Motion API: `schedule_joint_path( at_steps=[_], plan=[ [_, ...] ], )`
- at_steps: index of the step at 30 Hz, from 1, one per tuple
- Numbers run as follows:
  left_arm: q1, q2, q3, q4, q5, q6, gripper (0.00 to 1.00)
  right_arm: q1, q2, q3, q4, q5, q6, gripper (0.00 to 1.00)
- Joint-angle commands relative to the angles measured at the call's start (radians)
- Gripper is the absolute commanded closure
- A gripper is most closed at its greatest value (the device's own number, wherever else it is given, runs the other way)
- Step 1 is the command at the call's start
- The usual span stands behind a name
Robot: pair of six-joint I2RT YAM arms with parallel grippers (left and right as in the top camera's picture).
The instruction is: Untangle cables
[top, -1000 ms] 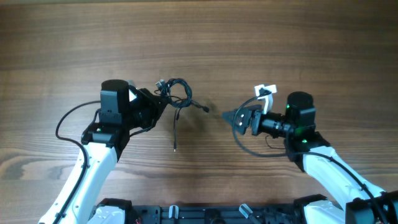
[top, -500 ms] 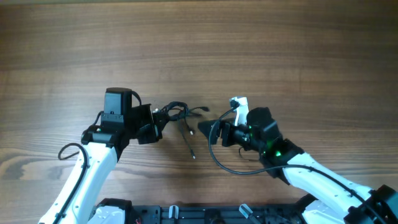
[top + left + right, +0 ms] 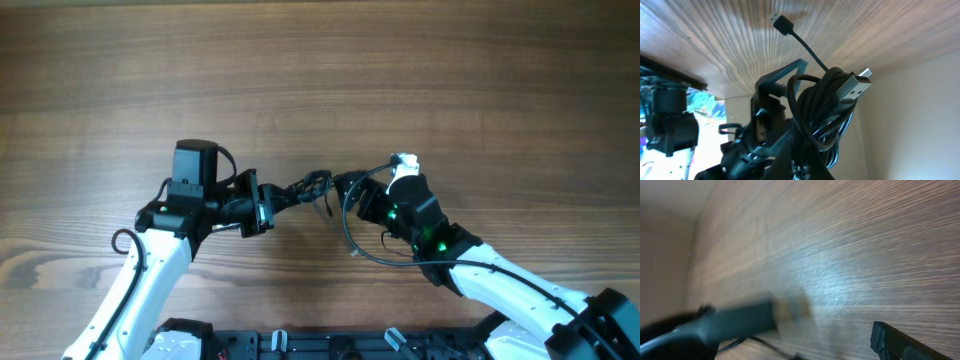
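Now the right gripper [image 3: 347, 188] sits near the left gripper [image 3: 272, 200], where a second ago it stood well apart from it. The cables [image 3: 310, 186] have turned with the left gripper and lie stretched from its tip toward the right one. The tail that trailed out from the bundle half a second ago still trails out.

The left gripper is clamped on the cables. The left wrist view shows thin black cords wound into one tight tangled coil at the fingers. The right gripper's jaws stand apart with nothing between them, though its own view is blurred.

One bundle shows; how many cords are in it I cannot tell. Three plugs show: two silver plugs on the coil, and a small dark plug [image 3: 780, 21] on a cord sticking out beyond the left gripper over the wooden table [image 3: 320, 70].
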Motion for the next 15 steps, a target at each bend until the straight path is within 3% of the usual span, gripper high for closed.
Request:
schedule_joint_path(
  at_steps=[1, 4, 6, 9, 15],
  plan=[
    [-0.057, -0.013, 0.008, 0.003, 0.053, -0.01, 0.96, 0.003, 0.012, 0.007, 0.053, 0.156, 0.063, 0.01],
    [-0.076, -0.013, 0.008, 0.019, 0.08, -0.004, 0.96, 0.003, 0.012, 0.007, 0.001, 0.266, 0.146, 0.01],
    [-0.065, -0.013, 0.008, 0.089, 0.098, 0.006, 0.96, -0.038, 0.011, 0.007, -0.126, 0.337, 0.233, 0.01],
    [-0.031, -0.015, 0.008, 0.236, 0.113, 0.061, 0.96, -0.166, 0.011, 0.007, -0.167, 0.185, 0.252, 0.01],
    [0.027, -0.015, 0.008, 0.308, 0.112, 0.224, 0.96, -0.338, 0.01, 0.007, -0.234, 0.015, 0.169, 0.0]
  ],
)
